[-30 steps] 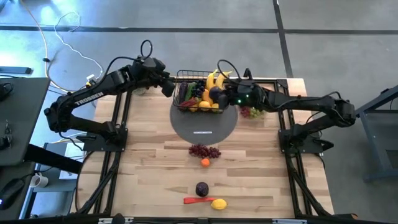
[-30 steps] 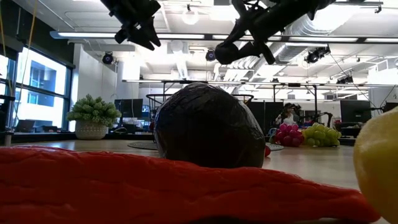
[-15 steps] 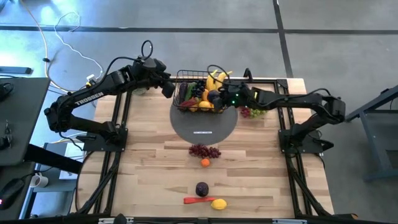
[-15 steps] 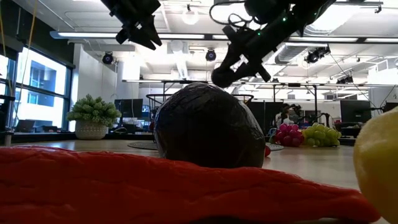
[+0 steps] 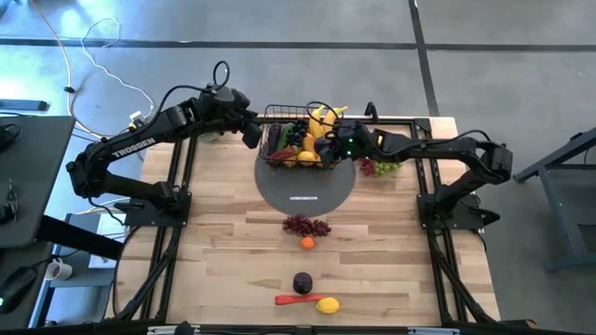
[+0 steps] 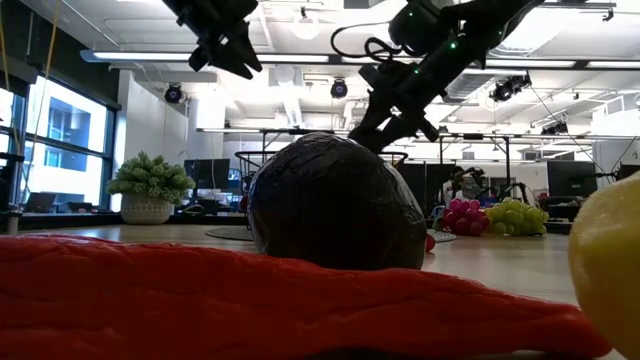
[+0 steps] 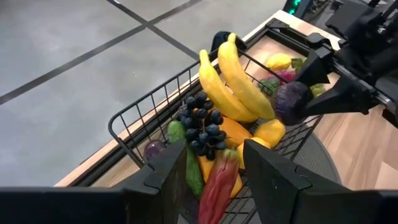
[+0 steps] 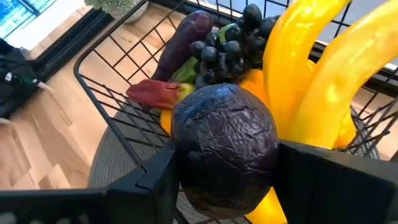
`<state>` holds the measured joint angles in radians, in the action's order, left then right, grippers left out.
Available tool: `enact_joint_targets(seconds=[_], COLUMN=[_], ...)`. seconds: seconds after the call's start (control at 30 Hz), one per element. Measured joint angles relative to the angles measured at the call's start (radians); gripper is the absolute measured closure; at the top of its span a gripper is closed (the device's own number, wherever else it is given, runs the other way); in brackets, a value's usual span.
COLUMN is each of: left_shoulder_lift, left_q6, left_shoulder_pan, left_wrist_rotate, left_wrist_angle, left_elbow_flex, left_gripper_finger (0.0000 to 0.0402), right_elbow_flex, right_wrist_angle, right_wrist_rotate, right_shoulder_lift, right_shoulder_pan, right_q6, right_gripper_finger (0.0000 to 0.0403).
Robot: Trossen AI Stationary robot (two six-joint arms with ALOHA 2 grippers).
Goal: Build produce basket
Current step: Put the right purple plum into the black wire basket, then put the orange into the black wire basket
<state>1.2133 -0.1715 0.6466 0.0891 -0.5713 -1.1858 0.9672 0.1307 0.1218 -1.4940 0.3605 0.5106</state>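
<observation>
- Over the last second I've lowered the right gripper (image 5: 323, 147) over the basket, so the plum (image 8: 225, 148) it carries now hangs closer to the fruit pile; the left arm hasn't budged.
- Right gripper: its fingers are clamped on that dark purple plum, one on each side, and the plum fills the gap between them.
- Left gripper (image 5: 251, 135): parked just off the basket's left end, fingers partly apart and holding nothing.
- The basket (image 5: 274, 152) sits at the far middle of the table on a grey disc (image 5: 305, 191), already holding bananas (image 7: 235, 81), dark grapes (image 7: 201, 122), a red chilli (image 7: 217, 183) and more.
- In my judgement the step in hand is dropping the plum in. I'd ease down until it nearly touches the pile, aim for the low pocket beside the bananas, and release gently so it doesn't roll over the rim.
- Then I'd lift straight up, clear of the wire rim.
- More produce waits on the near table: red grapes (image 5: 305, 225), an orange (image 5: 307, 243), another plum (image 5: 303, 282), a second chilli (image 5: 293, 300) and a lemon (image 5: 327, 304).
</observation>
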Motion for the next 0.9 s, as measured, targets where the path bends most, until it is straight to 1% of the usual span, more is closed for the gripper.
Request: enact_joint_targets(seconds=[0.1,0.2,0.3,0.37,0.57,0.7,0.9], left_shoulder_lift=[0.0,0.0,0.0,0.0,0.0,0.0,0.0], left_q6=[0.0,0.0,-0.001,0.0,-0.009,-0.025,-0.038], left_shoulder_pan=[0.0,0.0,0.0,0.0,-0.008,-0.025,-0.078], left_wrist_rotate=[-0.009,-0.026,-0.047,-0.057,-0.061,-0.061,-0.06], left_wrist_angle=[0.0,0.0,0.0,0.0,0.0,-0.001,-0.001], left_elbow_flex=[0.0,0.0,0.0,0.0,0.0,0.0,0.0], left_gripper_finger=[0.0254,0.0249,0.0236,0.0224,0.0179,0.0154,0.0143], right_elbow_flex=[0.0,0.0,0.0,0.0,0.0,0.0,0.0], right_wrist_angle=[0.001,0.001,0.001,0.001,0.002,0.008,0.016], right_wrist_rotate=[-0.004,-0.016,-0.019,-0.02,-0.021,-0.021,0.0], right_shoulder_lift=[0.0,0.0,0.0,0.0,0.002,0.027,0.087], right_shoulder_pan=[0.005,0.007,0.009,0.01,0.012,0.011,0.01], right_q6=[-0.018,-0.032,-0.04,-0.04,-0.04,-0.028,0.032], right_gripper_finger=[0.0203,0.0174,0.0148,0.0139,0.0136,0.0136,0.0135])
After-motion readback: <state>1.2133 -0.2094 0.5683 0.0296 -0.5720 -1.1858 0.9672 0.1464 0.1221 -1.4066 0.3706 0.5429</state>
